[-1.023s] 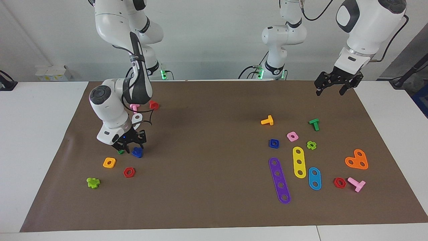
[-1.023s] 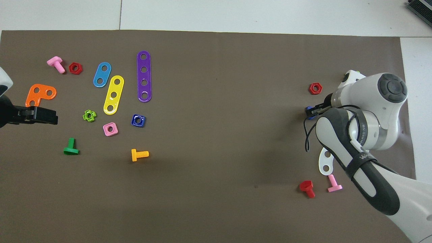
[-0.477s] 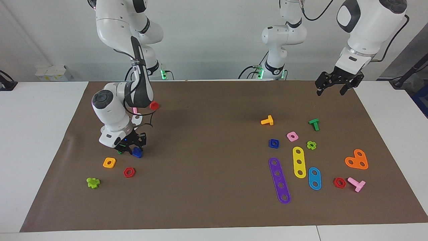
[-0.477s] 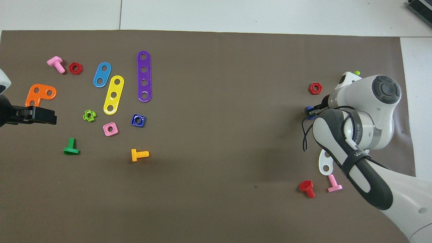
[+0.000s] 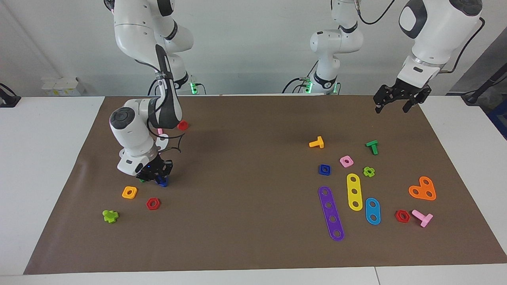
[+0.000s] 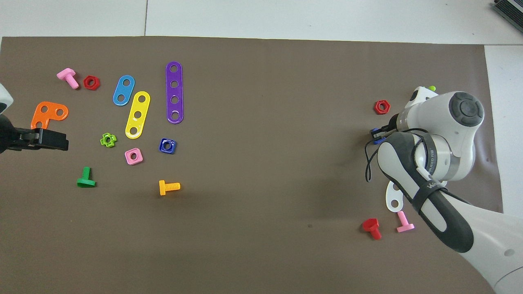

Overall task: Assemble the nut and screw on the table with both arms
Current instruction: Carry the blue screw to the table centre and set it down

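The dark-blue screw [image 5: 162,181] lies on the brown mat [image 5: 253,118] of the table, toward the right arm's end. My right gripper [image 5: 155,177] is low over it, closed, with its fingers around the screw. In the overhead view only a bit of the screw [image 6: 374,133] shows beside the arm. The dark-blue square nut [image 5: 324,169] lies flat on the mat toward the left arm's end, also seen in the overhead view [image 6: 167,145]. My left gripper [image 5: 390,104] waits open and empty, raised over the mat's edge; it also shows in the overhead view [image 6: 61,141].
An orange-yellow square nut [image 5: 129,192], a red hex nut [image 5: 153,204] and a green cross piece [image 5: 110,215] lie close to the screw. A pink nut [image 5: 346,161], an orange bolt [image 5: 317,142], a yellow strip [image 5: 354,191] and a purple strip [image 5: 331,213] surround the blue nut.
My right gripper has come down and shifted slightly onto the blue screw, its wrist turning more upright. The left arm has not moved.
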You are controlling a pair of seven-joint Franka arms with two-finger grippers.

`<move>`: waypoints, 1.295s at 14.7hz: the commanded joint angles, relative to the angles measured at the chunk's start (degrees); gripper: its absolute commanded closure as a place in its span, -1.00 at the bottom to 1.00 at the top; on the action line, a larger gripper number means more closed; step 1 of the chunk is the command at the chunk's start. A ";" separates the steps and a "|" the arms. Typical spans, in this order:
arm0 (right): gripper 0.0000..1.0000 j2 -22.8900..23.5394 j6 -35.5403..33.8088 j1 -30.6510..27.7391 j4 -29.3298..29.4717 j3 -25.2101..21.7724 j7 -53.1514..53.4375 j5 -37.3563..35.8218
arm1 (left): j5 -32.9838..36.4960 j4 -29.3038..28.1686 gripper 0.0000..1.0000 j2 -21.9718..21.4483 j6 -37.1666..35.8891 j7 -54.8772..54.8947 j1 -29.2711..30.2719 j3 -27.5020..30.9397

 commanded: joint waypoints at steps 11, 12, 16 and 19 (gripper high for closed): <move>1.00 -4.84 -14.06 11.73 10.85 0.58 33.29 -1.44 | -0.36 -0.64 -1.00 -1.24 1.00 0.55 0.73 -0.26; 1.00 -4.66 -13.89 14.37 11.74 0.75 38.83 -4.77 | -0.36 -0.64 -1.00 -1.24 1.00 0.46 0.73 -0.26; 1.00 -2.21 -12.49 23.17 14.54 0.84 55.28 -7.43 | -0.36 -0.64 -1.00 -1.24 1.08 0.46 0.73 -0.26; 1.00 0.70 -9.51 28.01 16.40 0.84 64.18 -7.52 | -0.36 -0.82 -1.00 -1.15 2.74 0.99 0.73 -0.26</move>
